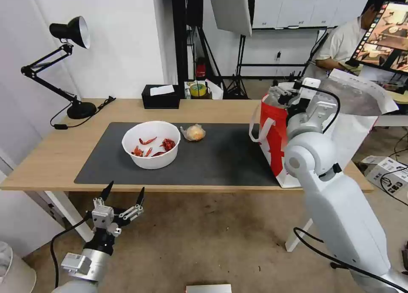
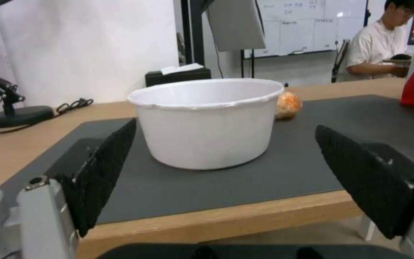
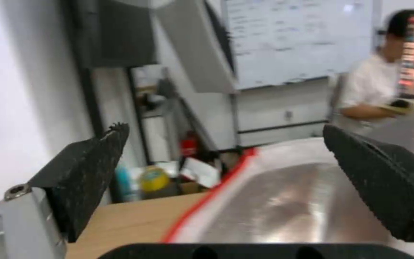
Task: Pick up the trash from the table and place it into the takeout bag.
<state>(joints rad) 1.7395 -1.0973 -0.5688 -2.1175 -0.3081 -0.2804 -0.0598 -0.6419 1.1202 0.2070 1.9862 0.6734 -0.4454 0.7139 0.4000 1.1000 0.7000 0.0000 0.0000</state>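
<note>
White wall [image 1: 127,38], whiteboard [image 1: 293,6], black desk lamp [image 1: 70,31], brown floor [image 1: 204,242].

arms: glossy white shells, rounded joints | cables: black | left gripper [image 1: 123,193]: silver body, 2 black textured fingers | right gripper [image 3: 226,172]: same

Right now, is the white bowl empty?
No. The white bowl stands upright on the mat with red scraps inside.

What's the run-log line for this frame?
left gripper: open, below table edge facing bowl | right gripper: open, over takeout bag | food bag: on mat
</note>
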